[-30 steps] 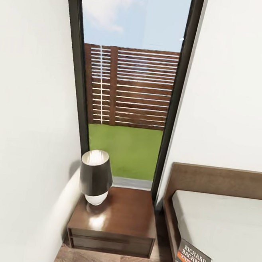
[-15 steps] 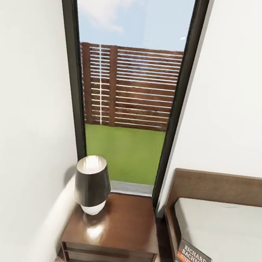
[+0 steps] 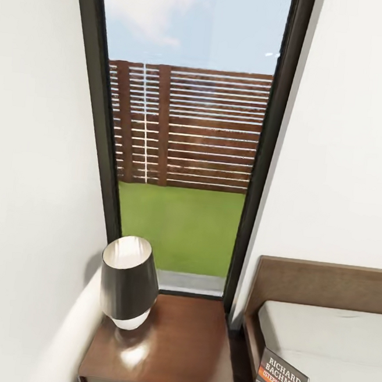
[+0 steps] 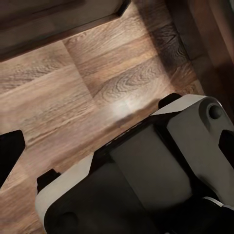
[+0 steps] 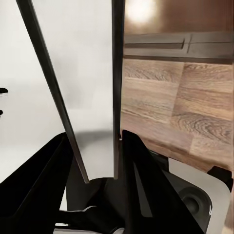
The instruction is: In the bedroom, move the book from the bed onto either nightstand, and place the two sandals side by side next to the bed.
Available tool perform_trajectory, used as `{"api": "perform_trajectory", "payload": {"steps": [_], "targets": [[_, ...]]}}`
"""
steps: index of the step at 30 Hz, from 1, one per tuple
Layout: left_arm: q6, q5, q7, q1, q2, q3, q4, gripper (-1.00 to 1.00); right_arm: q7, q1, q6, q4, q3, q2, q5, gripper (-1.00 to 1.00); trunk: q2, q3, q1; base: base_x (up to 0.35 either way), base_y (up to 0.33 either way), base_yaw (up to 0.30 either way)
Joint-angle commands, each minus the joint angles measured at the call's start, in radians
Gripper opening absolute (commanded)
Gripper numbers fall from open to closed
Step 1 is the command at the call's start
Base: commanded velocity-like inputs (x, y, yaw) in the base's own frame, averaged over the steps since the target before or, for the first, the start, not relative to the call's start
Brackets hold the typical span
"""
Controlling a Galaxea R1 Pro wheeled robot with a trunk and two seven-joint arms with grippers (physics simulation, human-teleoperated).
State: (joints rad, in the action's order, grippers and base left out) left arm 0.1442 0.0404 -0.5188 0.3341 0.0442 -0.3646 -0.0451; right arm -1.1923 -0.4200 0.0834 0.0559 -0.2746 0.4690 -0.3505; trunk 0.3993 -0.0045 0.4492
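Dark brown wood makes up the nightstand, which stands under the tall window with a dark-shaded lamp on its near-wall side and the rest of its top bare. The book is not yet there: it stands upright at the lower edge of the head view, in front of the grey mattress of the bed. In the right wrist view the right pincer is clamped on the book's thin edge, with the nightstand's drawer front beyond. So I judge the book lifted and on its way, with setting it down left to do. The left pincer hangs over the wood floor; whether it is parted or closed I cannot tell. The sandals remain to be placed.
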Motion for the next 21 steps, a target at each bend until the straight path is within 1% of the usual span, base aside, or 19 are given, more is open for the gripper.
{"api": "perform_trajectory", "payload": {"steps": [1,5,13,15,17,21], "targets": [[0.006,0.004,-0.001,0.000,0.000,-0.008,0.001,1.00,-0.003,0.000,0.009,0.001,-0.003,0.000,-0.012,-1.00,0.001,0.000,0.001,0.261,0.000,0.000],[0.006,0.004,-0.001,0.000,0.000,-0.008,0.001,1.00,-0.003,0.000,0.009,0.001,-0.003,0.000,-0.012,-1.00,0.001,0.000,0.001,0.157,0.000,0.000],[0.006,0.004,-0.001,0.000,0.000,-0.008,0.001,1.00,-0.004,0.000,0.009,0.001,-0.004,0.000,-0.012,-1.00,0.001,0.000,0.001,0.018,0.000,0.000],[0.006,0.004,-0.001,0.000,0.000,-0.008,0.001,1.00,-0.005,0.000,0.009,0.001,-0.004,-0.003,-0.012,-1.00,0.001,0.000,0.001,0.001,0.000,0.000],[0.006,0.004,-0.001,0.000,0.000,-0.008,0.001,1.00,-0.004,0.000,0.009,-0.003,-0.003,-0.012,-0.012,-1.00,0.001,0.000,0.001,0.000,0.000,0.000],[0.006,0.004,-0.001,0.000,0.000,-0.008,0.001,1.00,-0.004,0.000,0.009,-0.026,-0.003,-0.017,-0.012,-1.00,0.001,0.000,0.001,0.000,0.000,0.000]]}}
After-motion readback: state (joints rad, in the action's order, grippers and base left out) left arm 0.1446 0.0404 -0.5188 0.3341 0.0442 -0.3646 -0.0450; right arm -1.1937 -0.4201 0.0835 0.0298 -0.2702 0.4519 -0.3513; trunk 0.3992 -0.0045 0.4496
